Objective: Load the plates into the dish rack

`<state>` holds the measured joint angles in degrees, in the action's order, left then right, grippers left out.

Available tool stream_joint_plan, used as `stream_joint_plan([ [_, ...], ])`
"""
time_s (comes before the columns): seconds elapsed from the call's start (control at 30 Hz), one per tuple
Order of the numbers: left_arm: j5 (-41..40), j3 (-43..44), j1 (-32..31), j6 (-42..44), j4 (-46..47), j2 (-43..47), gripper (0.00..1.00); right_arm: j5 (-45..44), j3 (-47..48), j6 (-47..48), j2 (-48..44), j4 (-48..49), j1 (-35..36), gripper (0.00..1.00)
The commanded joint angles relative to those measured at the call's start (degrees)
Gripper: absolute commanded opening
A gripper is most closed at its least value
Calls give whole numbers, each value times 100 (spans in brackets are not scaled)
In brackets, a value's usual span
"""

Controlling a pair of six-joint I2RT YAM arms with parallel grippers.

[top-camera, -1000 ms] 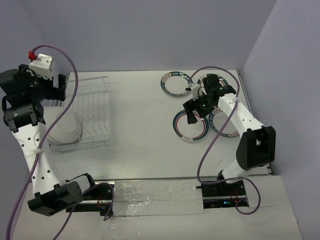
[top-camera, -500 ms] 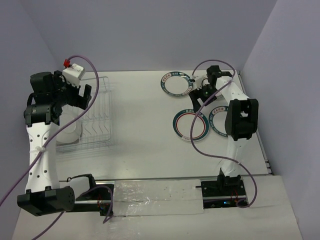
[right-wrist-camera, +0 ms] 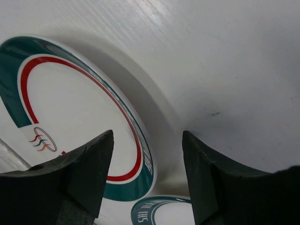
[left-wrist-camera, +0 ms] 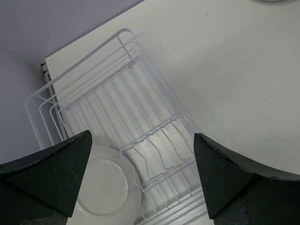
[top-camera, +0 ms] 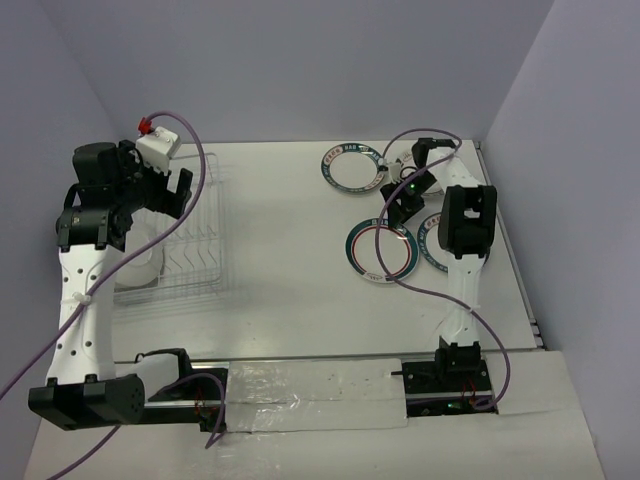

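Note:
The white wire dish rack (top-camera: 190, 225) stands at the left. A white plate (top-camera: 135, 265) leans in its near end, plain underside showing in the left wrist view (left-wrist-camera: 105, 187). My left gripper (top-camera: 178, 192) hovers open and empty above the rack (left-wrist-camera: 140, 93). Teal-rimmed plates lie flat at the right: one far (top-camera: 352, 167), one in the middle (top-camera: 382, 250), one at the right (top-camera: 440, 245). My right gripper (top-camera: 398, 212) is open just above the middle plate's far edge. In the right wrist view its jaws (right-wrist-camera: 147, 136) straddle that plate's rim (right-wrist-camera: 70, 108).
A second teal-rimmed plate (right-wrist-camera: 164, 211) lies close under the right jaws. Another plate (top-camera: 415, 165) is partly hidden behind the right arm. Purple cables loop over both arms. Walls close the back and the right side.
My left gripper swung right and forward, from beside the rack's far left to over it. My right arm folded upright; its gripper came down to just above the middle plate's far edge.

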<state>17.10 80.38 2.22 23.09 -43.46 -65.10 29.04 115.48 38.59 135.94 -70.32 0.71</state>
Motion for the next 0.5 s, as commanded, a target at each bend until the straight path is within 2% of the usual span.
stream_joint_plan([
  [0.0,-137,13,-72,-103,233,32,99,514,710,394,327,-982,-36,65],
  [0.17,-172,-49,-134,-112,259,68,99,709,810,430,653,-1256,-27,54],
  [0.3,-216,-58,-152,-94,277,68,99,612,494,439,758,-1256,-27,48],
  [0.4,-207,-66,-169,-86,268,59,99,603,239,483,724,-1264,-27,41],
  [0.47,-164,-75,-169,-94,268,59,99,673,98,492,688,-1264,-27,29],
])
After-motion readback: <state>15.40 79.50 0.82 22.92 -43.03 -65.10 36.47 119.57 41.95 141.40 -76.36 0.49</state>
